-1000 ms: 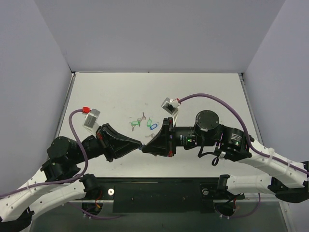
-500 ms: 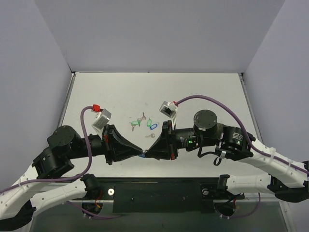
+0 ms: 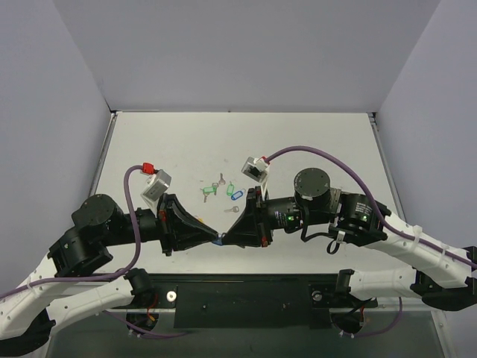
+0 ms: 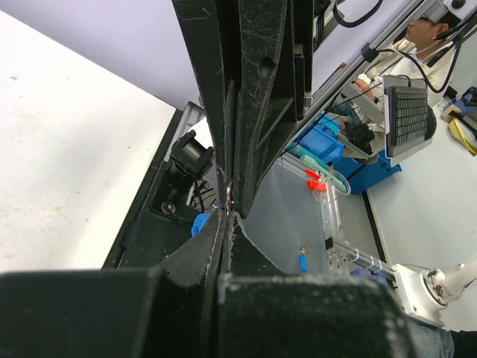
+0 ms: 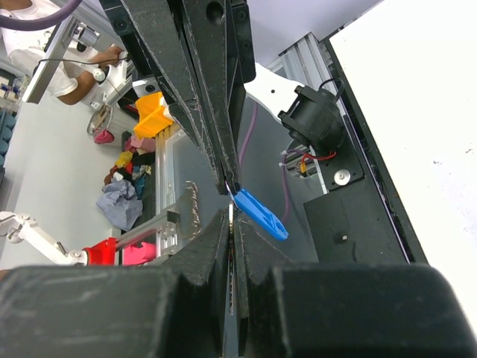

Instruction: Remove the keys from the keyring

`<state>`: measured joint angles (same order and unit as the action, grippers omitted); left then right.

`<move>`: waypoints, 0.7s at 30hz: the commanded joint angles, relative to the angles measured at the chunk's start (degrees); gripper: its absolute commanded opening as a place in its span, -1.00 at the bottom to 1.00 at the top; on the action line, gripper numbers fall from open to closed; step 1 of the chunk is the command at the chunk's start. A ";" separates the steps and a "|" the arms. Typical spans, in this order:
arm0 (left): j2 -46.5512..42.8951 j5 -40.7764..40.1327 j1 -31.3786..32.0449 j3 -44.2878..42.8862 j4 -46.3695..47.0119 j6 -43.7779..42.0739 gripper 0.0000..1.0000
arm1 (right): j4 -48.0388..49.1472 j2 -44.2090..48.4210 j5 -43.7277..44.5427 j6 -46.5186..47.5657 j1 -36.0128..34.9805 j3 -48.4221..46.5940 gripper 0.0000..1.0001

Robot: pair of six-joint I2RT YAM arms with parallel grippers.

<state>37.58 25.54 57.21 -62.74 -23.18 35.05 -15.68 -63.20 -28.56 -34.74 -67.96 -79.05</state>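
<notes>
The left gripper (image 3: pixel 215 239) and right gripper (image 3: pixel 225 240) meet tip to tip over the near edge of the table (image 3: pixel 313 142), both with fingers pressed closed. The keyring (image 3: pixel 219 240) sits at that meeting point. Its deep-blue tag (image 5: pixel 259 214) hangs from the grippers' tips, but the ring and keys are too small and too hidden to make out. What the right gripper pinches cannot be told. Farther back lie green-tagged keys (image 3: pixel 209 192) and a lighter blue tag (image 3: pixel 237 195).
</notes>
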 commanded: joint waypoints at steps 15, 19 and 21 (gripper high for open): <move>-6.28 -9.89 0.01 2.17 6.91 2.73 0.54 | 1.88 -0.17 2.45 0.82 -0.15 -3.57 -1.00; -10.59 -13.93 0.01 9.36 18.06 7.73 0.54 | 2.85 -0.17 3.07 0.82 -0.15 -3.83 -1.00; -12.43 -15.08 0.01 13.58 25.61 10.20 0.48 | 3.72 -0.26 3.33 0.73 -0.15 -4.01 -1.00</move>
<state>27.97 15.25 57.23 -55.55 -12.80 39.35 -15.81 -63.44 -26.20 -34.39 -67.96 -80.55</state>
